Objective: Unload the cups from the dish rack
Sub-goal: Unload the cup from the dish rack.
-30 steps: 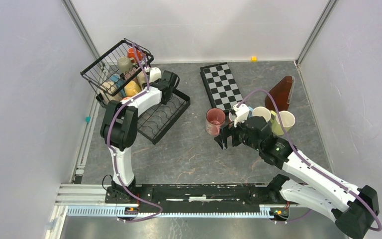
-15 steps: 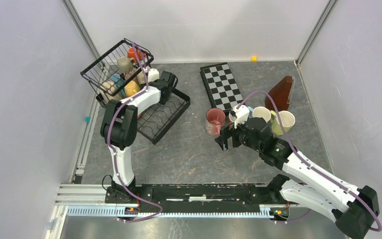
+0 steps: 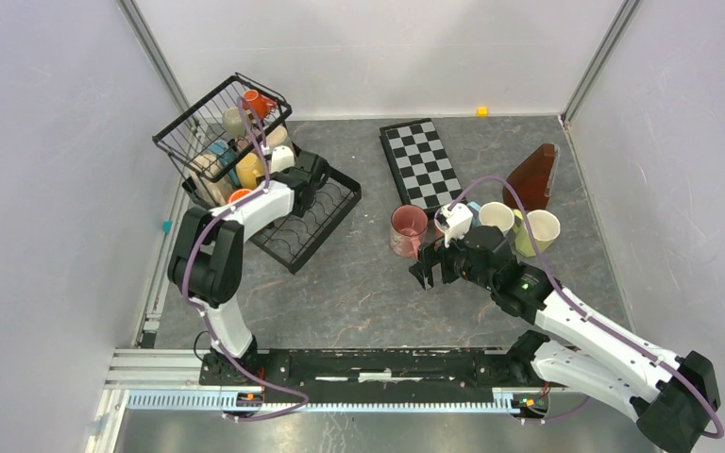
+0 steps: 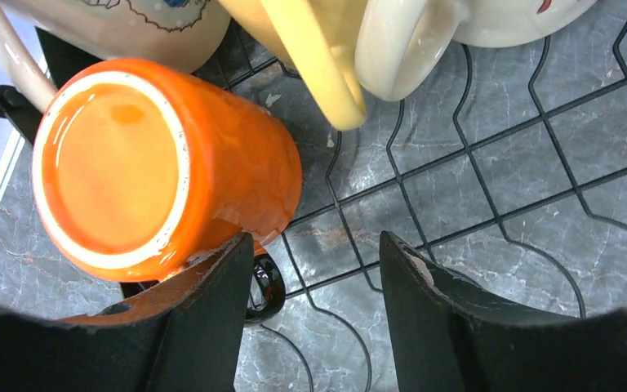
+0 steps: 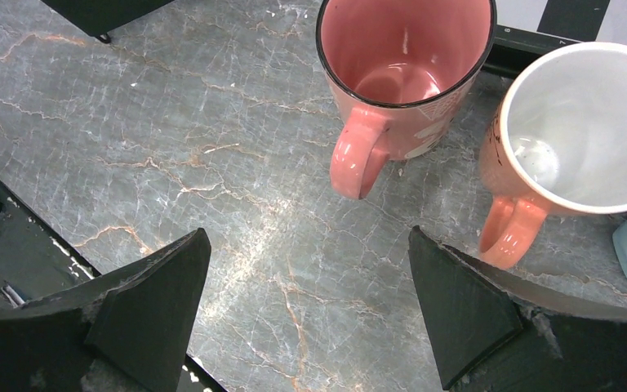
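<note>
**Top external view.** The dish rack (image 3: 313, 226) stands at the far left of the tabletop (image 3: 359, 283). Its basket part holds several cups, among them an orange cup (image 3: 256, 102) at the far rim. The left end effector (image 3: 306, 177) is over the flat tray part. The right end effector (image 3: 424, 269) is near a pink cup (image 3: 408, 229), which stands upright on the tabletop just in front of the checkerboard (image 3: 420, 165). More unloaded cups stand to the right of it.

**Left wrist view.** The left end effector (image 4: 314, 282) is spread and holds nothing; only rack wire (image 4: 490, 212) shows between its fingers. An orange cup (image 4: 155, 163) lies on its side on the rack, base toward the camera, against the outer face of one finger (image 4: 204, 318). A yellow cup handle (image 4: 310, 65) and a cream cup handle (image 4: 400, 49) hang above.

**Right wrist view.** The right end effector (image 5: 310, 286) is spread wide and empty above bare tabletop (image 5: 212, 163). The pink cup (image 5: 400, 73) and a white-lined cup (image 5: 571, 139) stand upright beyond the fingertips, handles toward the camera.
</note>
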